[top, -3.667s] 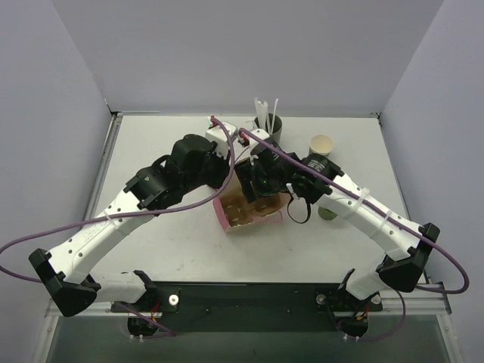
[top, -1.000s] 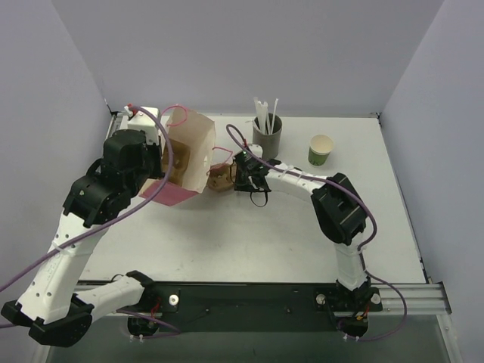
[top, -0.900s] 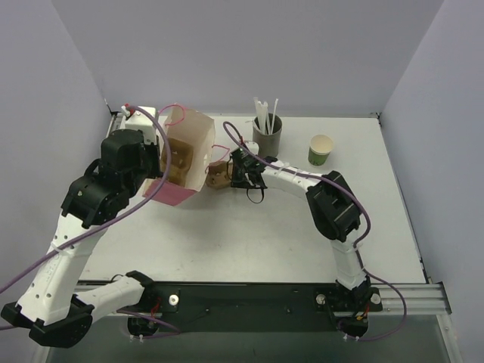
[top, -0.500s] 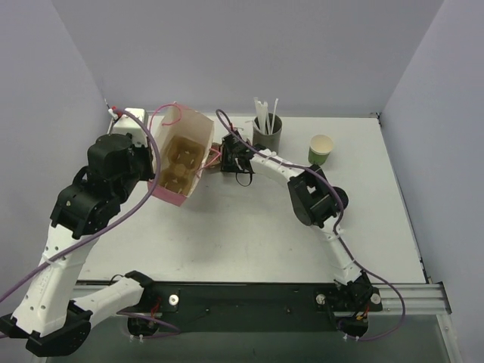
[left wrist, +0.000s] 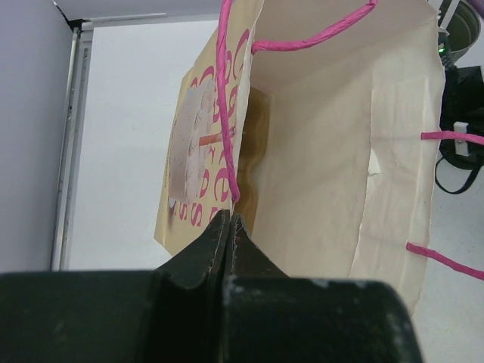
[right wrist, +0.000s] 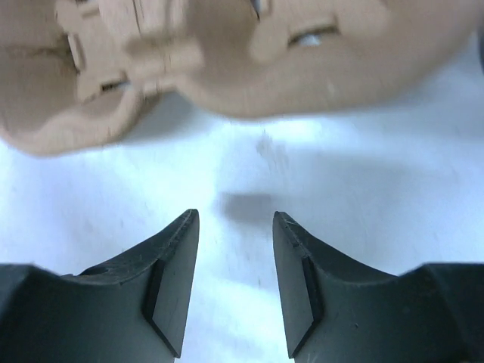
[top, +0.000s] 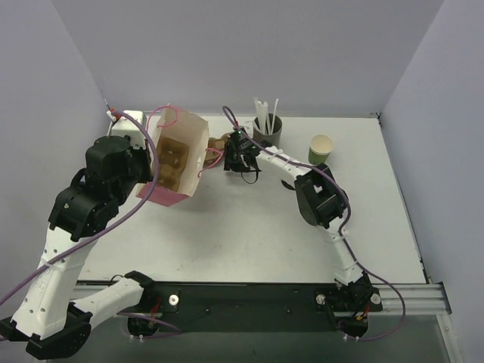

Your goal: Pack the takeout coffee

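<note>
Left gripper (left wrist: 229, 224) pinches the bag (left wrist: 325, 151) rim, bag tipped — right gripper (right wrist: 231, 227) spread, empty, carrier (right wrist: 227, 68) just ahead. Coffee? In sight, at the table's right. Likely light, crushable paper — grip softly round its wall.

paper bag (top: 190, 144) left, straw holder (top: 268, 136) right

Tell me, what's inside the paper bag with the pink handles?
A brown cardboard cup tray sits deep inside the paper bag, showing round hollows. I can't spot a cup in them. The bag's walls cover the tray's edges and whatever lies under it.
</note>
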Robot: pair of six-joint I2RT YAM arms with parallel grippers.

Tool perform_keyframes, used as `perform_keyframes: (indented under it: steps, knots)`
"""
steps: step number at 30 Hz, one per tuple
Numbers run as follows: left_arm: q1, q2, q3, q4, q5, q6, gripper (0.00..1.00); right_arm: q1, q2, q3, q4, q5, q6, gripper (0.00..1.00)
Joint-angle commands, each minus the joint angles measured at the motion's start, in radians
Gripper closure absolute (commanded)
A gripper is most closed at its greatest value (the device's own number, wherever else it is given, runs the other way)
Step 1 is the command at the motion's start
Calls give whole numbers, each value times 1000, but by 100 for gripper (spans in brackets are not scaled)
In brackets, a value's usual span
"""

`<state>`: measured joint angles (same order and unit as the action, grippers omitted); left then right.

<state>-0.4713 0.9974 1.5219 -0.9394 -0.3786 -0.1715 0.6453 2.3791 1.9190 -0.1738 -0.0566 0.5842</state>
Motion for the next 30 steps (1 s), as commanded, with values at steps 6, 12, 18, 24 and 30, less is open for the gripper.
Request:
perform_keyframes:
  steps: [6, 12, 18, 24, 30]
  knots:
    - [17, -23, -54, 86, 78, 38, 100, 30, -408, -280, -95, 54, 81, 62]
    - [17, -8, -75, 114, 205, 49, 100, 25, -653, -460, -217, 175, 103, 62]
    - [17, 13, -85, 146, 302, 53, 100, -27, -921, -636, -375, 283, 124, 61]
    - [3, 61, -72, 159, 372, 53, 100, -122, -1170, -759, -544, 366, 120, 52]
    - [-27, 124, -32, 140, 432, 64, 100, -258, -1297, -794, -656, 370, 33, 39]
